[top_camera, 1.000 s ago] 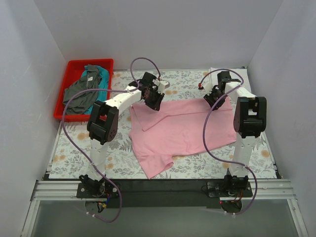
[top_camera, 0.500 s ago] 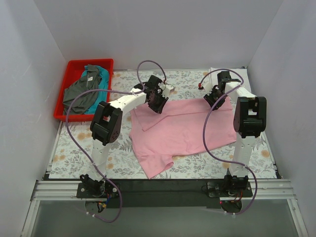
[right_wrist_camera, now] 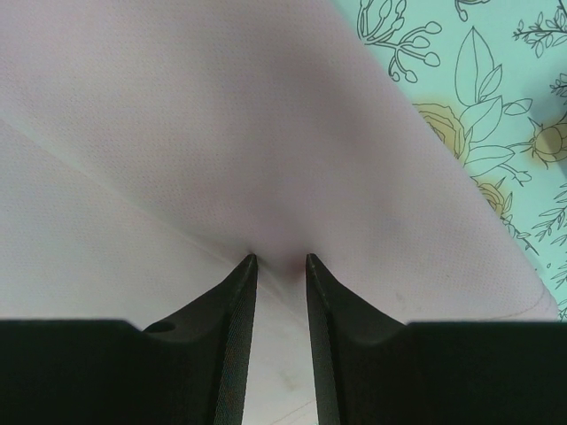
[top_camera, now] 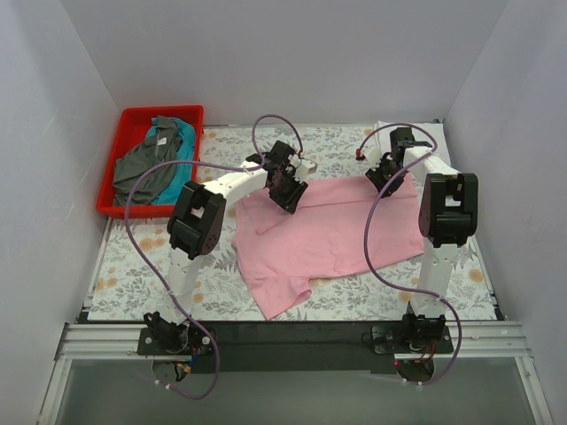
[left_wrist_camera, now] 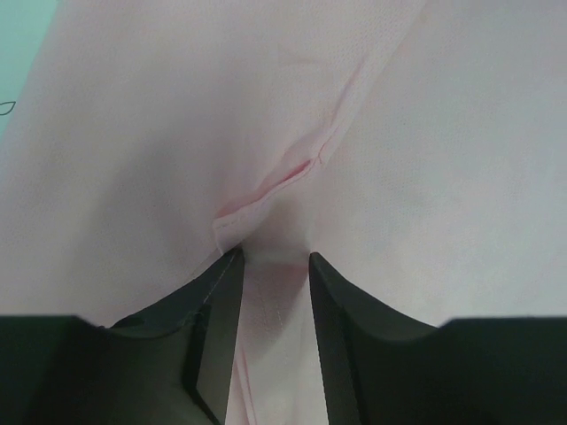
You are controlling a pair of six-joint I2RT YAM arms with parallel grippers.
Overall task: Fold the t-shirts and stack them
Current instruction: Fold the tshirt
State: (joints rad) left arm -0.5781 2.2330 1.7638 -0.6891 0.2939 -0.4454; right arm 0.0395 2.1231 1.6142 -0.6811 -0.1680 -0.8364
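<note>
Floral-clothed counter between plain white walls. Spread over its middle, pink shirt, mostly flat, one part trailing toward the near edge. Left claw down on the shirt's far left part; seen from the wrist, tips set a little apart with a puckered seam running between them, so cannot tell whether gripping or let go. Right claw at the shirt's far right corner, tips a little apart over that same pink cloth, fabric nearly flat beneath them. Far left, red bin holding grey shirt and teal shirt, crumpled together, well apart from the pink one.
</note>
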